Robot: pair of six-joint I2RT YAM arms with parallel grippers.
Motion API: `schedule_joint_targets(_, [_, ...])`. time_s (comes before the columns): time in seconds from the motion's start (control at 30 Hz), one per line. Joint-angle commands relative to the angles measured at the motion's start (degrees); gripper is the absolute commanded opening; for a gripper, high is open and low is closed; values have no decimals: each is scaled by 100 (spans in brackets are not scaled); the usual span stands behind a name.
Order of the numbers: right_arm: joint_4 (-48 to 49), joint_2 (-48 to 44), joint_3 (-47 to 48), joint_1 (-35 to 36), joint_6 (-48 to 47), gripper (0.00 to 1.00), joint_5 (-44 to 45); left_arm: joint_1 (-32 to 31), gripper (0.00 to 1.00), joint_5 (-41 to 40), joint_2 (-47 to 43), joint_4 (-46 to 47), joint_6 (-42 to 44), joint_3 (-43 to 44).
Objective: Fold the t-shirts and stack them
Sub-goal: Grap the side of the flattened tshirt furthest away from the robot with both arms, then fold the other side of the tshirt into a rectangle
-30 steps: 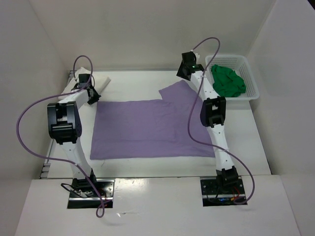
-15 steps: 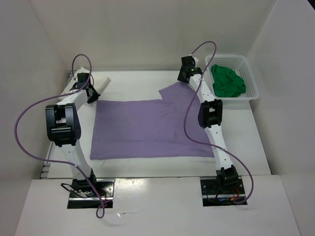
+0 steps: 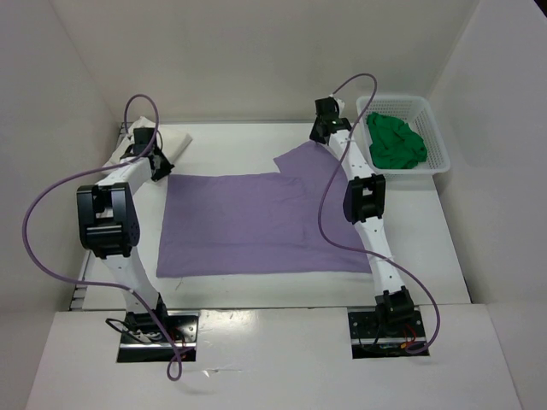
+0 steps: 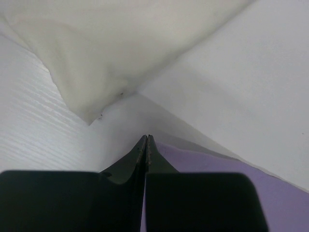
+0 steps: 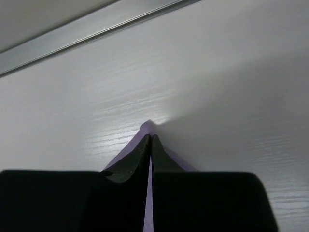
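Purple t-shirt flat on tbl; green t-shirt in basket, far R.

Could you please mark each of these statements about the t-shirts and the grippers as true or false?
1. The green t-shirt lies in the basket. True.
2. The purple t-shirt is folded into a small square. False: it lies spread flat on the table.
3. The right gripper is closed on a corner of the purple t-shirt. True.
4. The left gripper stands wide open. False: its jaws are shut.
5. The white t-shirt lies on top of the purple t-shirt. False: it lies at the far left of the table, beyond the purple t-shirt's corner.
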Motion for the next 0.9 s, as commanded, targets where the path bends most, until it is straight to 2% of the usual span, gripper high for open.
schedule_joint_targets(0.0, [-99, -262, 532, -23, 145, 4, -28, -34, 0, 23, -378, 135, 12, -98])
schedule_joint_targets(0.17, [-564, -1087, 595, -146, 250, 0, -150, -34, 0, 76, -729, 249, -40, -361])
schedule_joint_targets(0.27, [-951, -1832, 34, -252, 250, 0, -370, -34, 0, 76, -949, 302, -41, -563])
schedule_joint_targets(0.3, [-952, -2106, -699, -313, 250, 0, -371, -34, 0, 76, -1071, 302, -41, -564])
schedule_joint_targets(0.37, [-349, -2869, -1930, -313, 197, 0, -450, -34, 0, 76, -1195, 302, -41, -713])
schedule_joint_targets(0.4, [55, -3805, -3433, -374, 197, 0, -529, -34, 0, 24, -1317, 302, -41, -792])
schedule_joint_targets(0.43, [703, -4240, -4083, -496, 197, 0, -634, -34, 0, 23, -1318, 354, -41, -792])
schedule_joint_targets(0.5, [841, -5031, -5191, -611, 329, 0, -819, -34, 0, 23, -1389, 355, 12, -863])
schedule_joint_targets(0.7, [955, -6386, -7067, -770, 268, 0, -881, -34, 0, -38, -1590, 206, 12, -959])
schedule_joint_targets(0.87, [903, -7381, -8454, -770, 381, 0, -881, -34, 0, -109, -2099, -5, 12, -1416])
